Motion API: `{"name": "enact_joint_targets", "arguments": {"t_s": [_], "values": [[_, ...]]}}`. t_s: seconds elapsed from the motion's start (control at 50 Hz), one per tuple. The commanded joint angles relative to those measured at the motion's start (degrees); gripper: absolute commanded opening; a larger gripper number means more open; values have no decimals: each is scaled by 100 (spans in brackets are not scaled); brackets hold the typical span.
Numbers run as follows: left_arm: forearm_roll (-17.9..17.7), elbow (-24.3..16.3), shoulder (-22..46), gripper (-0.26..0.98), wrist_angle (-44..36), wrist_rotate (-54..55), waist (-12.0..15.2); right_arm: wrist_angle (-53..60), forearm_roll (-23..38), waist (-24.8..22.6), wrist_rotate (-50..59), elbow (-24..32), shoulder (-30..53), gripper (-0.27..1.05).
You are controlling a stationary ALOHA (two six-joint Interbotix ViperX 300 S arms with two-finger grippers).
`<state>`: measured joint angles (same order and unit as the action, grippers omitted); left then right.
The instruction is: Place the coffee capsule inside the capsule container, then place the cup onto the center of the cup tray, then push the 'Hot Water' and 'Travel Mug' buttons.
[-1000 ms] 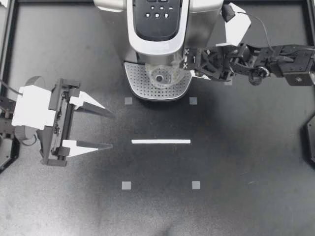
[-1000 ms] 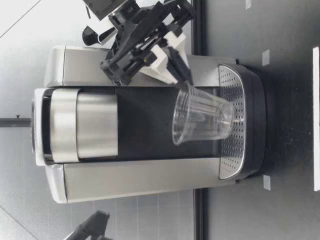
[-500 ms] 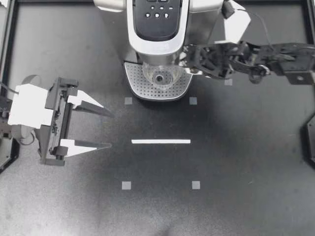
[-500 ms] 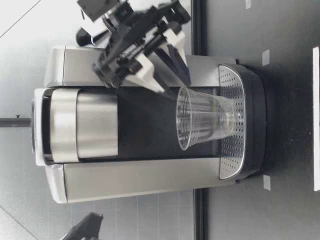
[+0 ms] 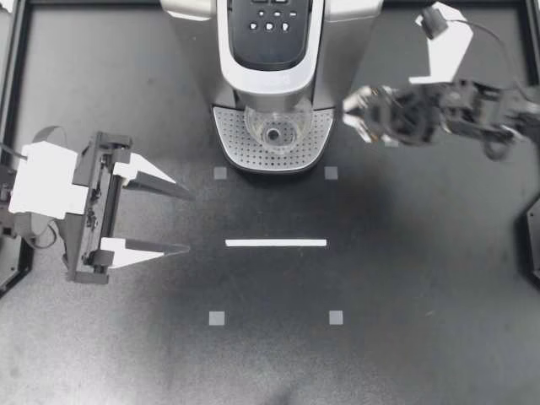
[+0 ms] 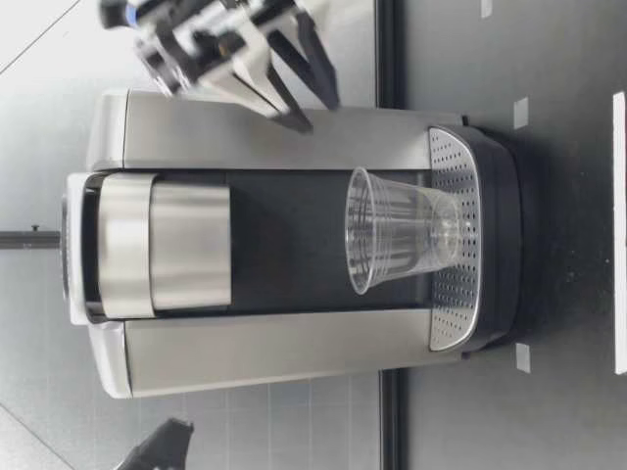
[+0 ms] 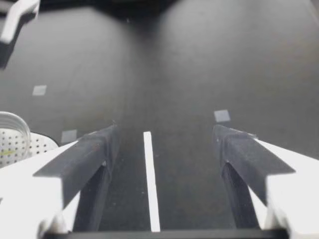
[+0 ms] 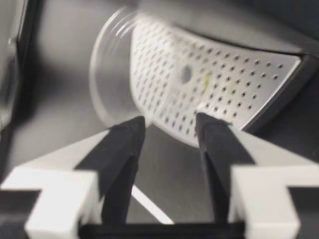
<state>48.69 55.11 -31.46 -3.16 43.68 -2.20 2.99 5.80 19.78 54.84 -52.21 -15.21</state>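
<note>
Found clear plastic cup (image 5: 275, 131) upright on perforated silver tray (image 5: 229, 135), upper centre, for filling. Noted right gripper (image 5: 354, 116) about half open, empty; left gripper (image 5: 191, 224) wide, idle.

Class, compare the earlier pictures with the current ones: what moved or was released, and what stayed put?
The clear plastic cup went from tilted to standing upright on the cup tray. My right gripper let go of it, then lifted and drew back toward its own side, open. My left gripper stayed open in place; the coffee machine did not move.
</note>
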Motion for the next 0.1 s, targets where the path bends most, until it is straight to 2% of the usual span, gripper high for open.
{"name": "enact_joint_targets", "arguments": {"t_s": [0.0, 0.08], "values": [[-62, -62, -44, 62, -26, 9, 62, 114, 519, -211, -9, -97, -299, 51], [-193, 0, -9, 62, -35, 0, 176, 246, 1072, -396, -18, -272, -396, 51]]}}
